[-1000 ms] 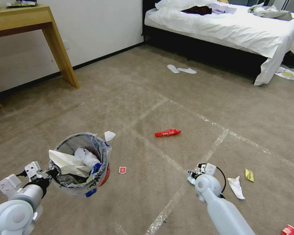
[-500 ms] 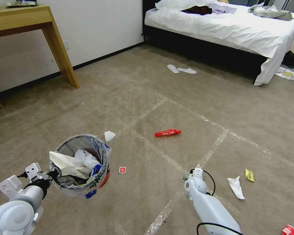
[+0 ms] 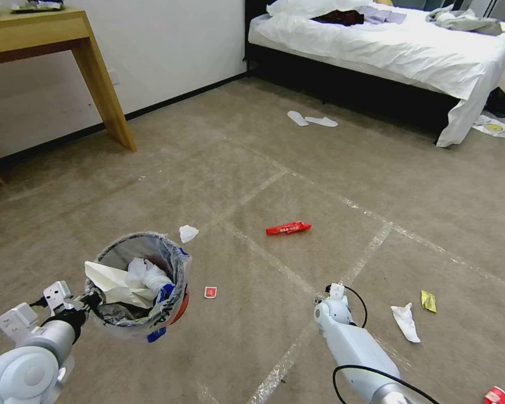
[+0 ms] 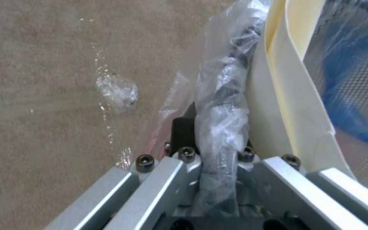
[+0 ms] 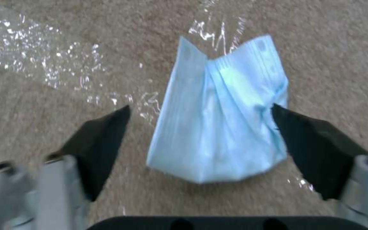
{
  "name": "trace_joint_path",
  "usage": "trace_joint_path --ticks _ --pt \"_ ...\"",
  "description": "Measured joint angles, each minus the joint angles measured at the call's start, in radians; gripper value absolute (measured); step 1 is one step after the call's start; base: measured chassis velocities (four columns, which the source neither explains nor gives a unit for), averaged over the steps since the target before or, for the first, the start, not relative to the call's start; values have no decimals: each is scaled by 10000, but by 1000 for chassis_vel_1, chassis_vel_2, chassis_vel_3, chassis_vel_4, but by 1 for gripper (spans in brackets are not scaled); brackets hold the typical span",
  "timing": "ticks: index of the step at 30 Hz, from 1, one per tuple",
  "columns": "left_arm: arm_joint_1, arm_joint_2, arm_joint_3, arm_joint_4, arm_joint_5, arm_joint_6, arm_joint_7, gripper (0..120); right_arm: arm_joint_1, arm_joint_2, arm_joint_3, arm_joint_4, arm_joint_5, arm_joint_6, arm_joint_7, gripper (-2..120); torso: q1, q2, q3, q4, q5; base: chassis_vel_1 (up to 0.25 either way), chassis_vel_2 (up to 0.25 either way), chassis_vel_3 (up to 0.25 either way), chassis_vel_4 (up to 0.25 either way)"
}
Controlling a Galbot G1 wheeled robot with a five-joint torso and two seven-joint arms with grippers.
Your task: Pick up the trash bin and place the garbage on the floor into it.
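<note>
Right tool [image 5: 201,111] lowered, spread open astride my target face mask [image 5: 220,111] | left tool [image 4: 211,166] clamps trash bin [image 3: 143,280] rim | step: mask pickup | next: close squarely.

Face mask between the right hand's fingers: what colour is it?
Pale blue face mask, clearest in the right wrist view.

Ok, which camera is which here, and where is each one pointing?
Head: high, looking forward and down over the floor; both arms show, left gripper holding the trash bin.
Left wrist: along its fingers at the bin rim; shared with head.
Right wrist: straight down, open right gripper straddling the face mask.
</note>
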Motion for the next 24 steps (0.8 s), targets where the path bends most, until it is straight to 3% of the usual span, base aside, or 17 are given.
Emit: trace_joint_path --ticks 4,10,13,16,21,24 --pt "85 -5 -3 -107 3 -6 9 1 162 78 27 -405 -125 200 -279 62 0 0 0 1 0 0 0 0 0" --pt "136 -10 -13 -150 6 -22 16 1 186 100 28 -557 -213 286 -383 47 0 0 0 0 0 0 0 0 0" --pt "170 -53 -13 -190 35 -30 20 1 176 116 34 -654 -286 354 -473 29 0 0 0 1 1 0 0 0 0" --pt "178 -61 -13 -202 41 -32 22 1 140 104 35 -655 -294 371 -493 24 0 0 0 1 1 0 0 0 0" --pt "197 -108 -9 -212 85 -40 26 1 -15 -10 28 -599 -305 448 -589 2 0 0 0 1 1 0 0 0 0" --pt "195 -110 -5 -213 90 -42 27 1 -102 -57 18 -465 -283 462 -594 0 0 0 0 1 2 0 0 0 0"
